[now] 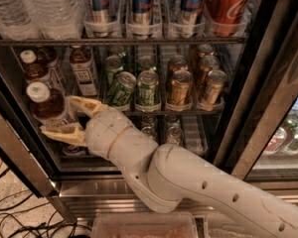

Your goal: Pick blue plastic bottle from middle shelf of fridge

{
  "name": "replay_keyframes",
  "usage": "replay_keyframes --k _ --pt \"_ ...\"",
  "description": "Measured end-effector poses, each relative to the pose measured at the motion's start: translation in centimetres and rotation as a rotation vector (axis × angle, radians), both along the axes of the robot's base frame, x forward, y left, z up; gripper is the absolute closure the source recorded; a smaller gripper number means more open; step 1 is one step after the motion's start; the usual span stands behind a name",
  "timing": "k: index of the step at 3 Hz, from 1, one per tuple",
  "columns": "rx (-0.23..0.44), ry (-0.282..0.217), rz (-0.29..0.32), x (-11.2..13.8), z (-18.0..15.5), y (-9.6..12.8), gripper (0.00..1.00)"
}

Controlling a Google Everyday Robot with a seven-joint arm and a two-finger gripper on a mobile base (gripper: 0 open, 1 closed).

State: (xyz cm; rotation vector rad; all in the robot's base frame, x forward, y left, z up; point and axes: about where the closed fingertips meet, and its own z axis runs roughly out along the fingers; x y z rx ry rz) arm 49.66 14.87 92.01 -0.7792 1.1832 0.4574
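My gripper [57,116] clamped low on brown plastic bottle [45,105], at left front of middle shelf [188,111]. Risks: bottle tilted, top-heavy, may pivot or slip out. Could clip fridge frame [20,155] or neighbouring tea bottle [83,71] on exit.

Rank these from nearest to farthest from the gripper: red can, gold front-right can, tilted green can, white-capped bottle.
The gripper is at lower left.
1. Bottle, gripped between its fingers.
2. Green can, just to the right.
3. Gold can, far right.
4. Red can, upper right.
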Motion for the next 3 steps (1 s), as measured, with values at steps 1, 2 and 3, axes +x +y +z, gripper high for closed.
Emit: replay_keyframes --k 1,2,3 --pt "0.05 0.095 0.046 -1.3 -1.5 -1.9 1.0" --pt "0.072 0.194 0.074 -2.6 -2.6 -3.9 1.0" --pt "0.055 0.281 0.059 -4.2 -3.1 -6.1 1.0"
